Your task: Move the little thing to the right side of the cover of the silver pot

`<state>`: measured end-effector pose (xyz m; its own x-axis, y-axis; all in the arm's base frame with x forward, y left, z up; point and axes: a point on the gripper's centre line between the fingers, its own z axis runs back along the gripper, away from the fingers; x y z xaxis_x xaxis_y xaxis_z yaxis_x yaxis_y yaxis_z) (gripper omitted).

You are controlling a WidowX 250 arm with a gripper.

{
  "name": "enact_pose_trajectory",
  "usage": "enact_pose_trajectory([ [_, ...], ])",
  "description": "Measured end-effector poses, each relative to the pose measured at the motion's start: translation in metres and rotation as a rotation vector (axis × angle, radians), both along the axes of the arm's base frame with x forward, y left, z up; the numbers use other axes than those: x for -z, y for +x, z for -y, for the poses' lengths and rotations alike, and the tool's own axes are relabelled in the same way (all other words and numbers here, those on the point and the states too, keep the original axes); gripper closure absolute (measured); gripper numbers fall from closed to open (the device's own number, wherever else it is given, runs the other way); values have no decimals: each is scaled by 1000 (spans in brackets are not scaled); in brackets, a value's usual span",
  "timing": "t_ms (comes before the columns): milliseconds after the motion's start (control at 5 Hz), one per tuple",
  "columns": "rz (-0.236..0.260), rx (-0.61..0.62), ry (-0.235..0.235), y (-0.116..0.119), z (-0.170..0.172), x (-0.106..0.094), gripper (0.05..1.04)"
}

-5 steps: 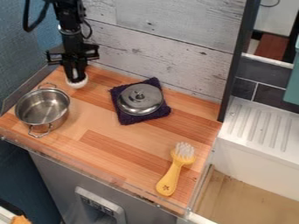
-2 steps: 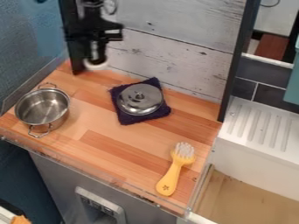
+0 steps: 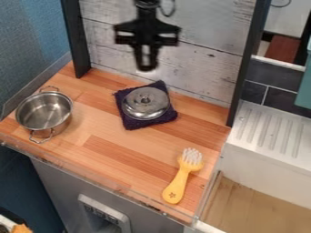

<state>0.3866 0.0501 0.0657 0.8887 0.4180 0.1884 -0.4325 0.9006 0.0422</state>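
Some cloth (image 3: 135, 124) hidden beneath silver cover (image 3: 146, 105)

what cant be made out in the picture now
All in the camera view:
- anything the gripper may hold: blurred
- the lid's underside: hidden by its own top
- the middle of the cloth: covered by the lid
- the upper arm: cut off by the top edge
- what the orange thing is: cut off by the bottom edge
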Motion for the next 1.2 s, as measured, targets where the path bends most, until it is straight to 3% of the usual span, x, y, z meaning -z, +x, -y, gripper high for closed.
enact_pose_trajectory([
  [200,7,107,-2,2,39,6,857],
  [400,1,175,-9,4,56,26,857],
  [800,-58,200,7,0,68,66,857],
  [1200,-99,211,1,-4,70,90,857],
])
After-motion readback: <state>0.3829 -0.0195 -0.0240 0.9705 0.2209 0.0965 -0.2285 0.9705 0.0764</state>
